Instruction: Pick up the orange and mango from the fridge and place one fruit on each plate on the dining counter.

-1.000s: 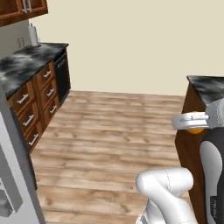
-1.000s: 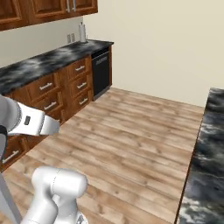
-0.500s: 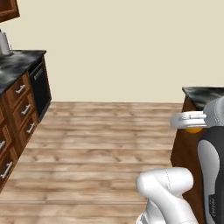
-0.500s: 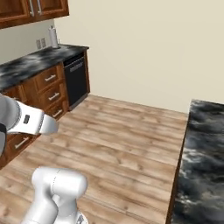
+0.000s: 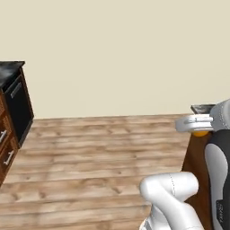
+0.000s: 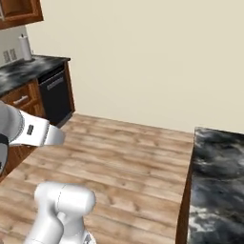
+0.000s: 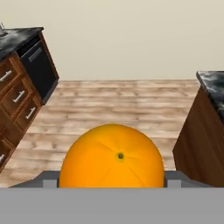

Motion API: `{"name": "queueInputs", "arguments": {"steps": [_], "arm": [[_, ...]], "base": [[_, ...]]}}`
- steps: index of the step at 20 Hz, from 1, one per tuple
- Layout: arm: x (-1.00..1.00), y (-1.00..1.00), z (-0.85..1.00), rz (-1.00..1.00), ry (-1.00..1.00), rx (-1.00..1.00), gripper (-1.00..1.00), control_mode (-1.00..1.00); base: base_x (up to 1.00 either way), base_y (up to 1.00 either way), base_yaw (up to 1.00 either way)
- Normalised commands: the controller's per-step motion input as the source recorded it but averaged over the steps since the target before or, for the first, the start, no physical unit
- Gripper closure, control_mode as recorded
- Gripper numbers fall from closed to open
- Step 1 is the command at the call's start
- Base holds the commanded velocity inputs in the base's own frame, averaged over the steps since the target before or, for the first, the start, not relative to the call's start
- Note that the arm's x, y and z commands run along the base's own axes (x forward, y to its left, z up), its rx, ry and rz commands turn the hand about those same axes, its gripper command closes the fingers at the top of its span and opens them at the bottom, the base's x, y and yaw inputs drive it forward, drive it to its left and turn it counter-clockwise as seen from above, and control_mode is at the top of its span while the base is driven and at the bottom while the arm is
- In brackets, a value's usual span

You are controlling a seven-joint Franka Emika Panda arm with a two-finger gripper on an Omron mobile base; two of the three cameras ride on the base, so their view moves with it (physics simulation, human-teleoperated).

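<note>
Jaws: clenched on the orange (image 7: pixel 112 156) | Orange: bottom centre of the hand view, between the jaws | Dining counter (image 6: pixel 217 190): marbled tabletop, lower right of right base view | Floor: wood planks

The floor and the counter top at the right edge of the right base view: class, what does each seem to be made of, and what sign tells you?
The pale brown plank floor looks like wood with a matte finish: grain streaks and board seams show. The black-and-white mottled counter top looks like polished marble or similar stone, judging by its cloudy veining; being rendered, it could be laminate.
</note>
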Motion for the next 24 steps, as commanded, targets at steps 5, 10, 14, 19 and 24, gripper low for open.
{"name": "queueInputs", "arguments": {"steps": [5,10,14,19,24], "arm": [[0.00,0.00,0.00,0.00,0.00,0.00,1.00,1.00],[0.00,0.00,0.00,0.00,0.00,0.00,1.00,1.00],[0.00,0.00,0.00,0.00,0.00,0.00,1.00,1.00],[0.00,0.00,0.00,0.00,0.00,0.00,1.00,1.00],[0.00,0.00,0.00,0.00,0.00,0.00,1.00,1.00]], "base": [[1.00,0.60,-0.33],[1.00,0.84,-0.48],[1.00,0.82,-0.57],[1.00,0.75,-0.64],[1.00,0.75,-0.64]]}}
